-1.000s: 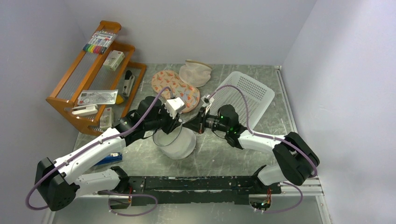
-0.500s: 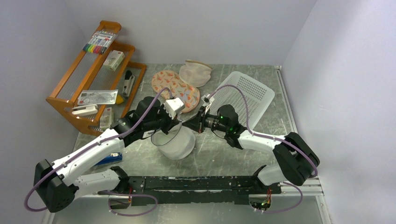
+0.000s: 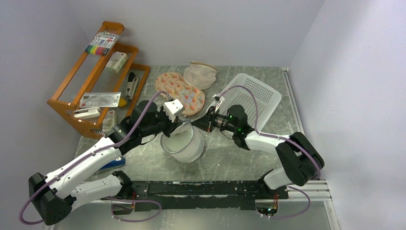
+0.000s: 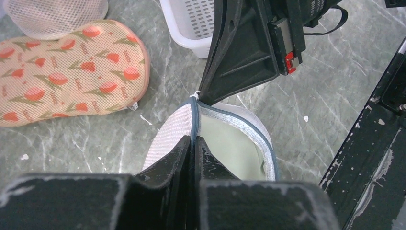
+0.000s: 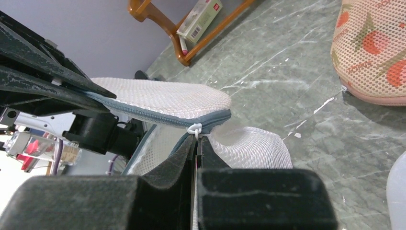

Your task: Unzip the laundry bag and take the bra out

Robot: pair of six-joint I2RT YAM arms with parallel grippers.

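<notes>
The white mesh laundry bag (image 3: 186, 145) sits mid-table with its grey zip rim partly open, one flap lifted. My left gripper (image 3: 183, 126) is shut on the zip rim; in the left wrist view (image 4: 194, 142) its fingers pinch the grey tape, and the bag (image 4: 230, 143) shows a pale lining inside. My right gripper (image 3: 195, 125) is shut on the small white zip pull (image 5: 194, 128) at the rim's end; in the right wrist view (image 5: 196, 139) its tips meet just under the pull, with the bag (image 5: 163, 98) behind it. The bra is hidden.
An orange floral pouch (image 3: 181, 92) and a beige mesh pouch (image 3: 201, 74) lie behind the bag. A white perforated basket (image 3: 253, 98) lies at the back right. A wooden rack (image 3: 95, 76) with small items stands at the left. A blue object (image 3: 112, 163) lies near the left arm.
The left wrist has drawn slightly left and the right wrist slightly right and back. The bag has shifted a little to the right and its flap stands higher.
</notes>
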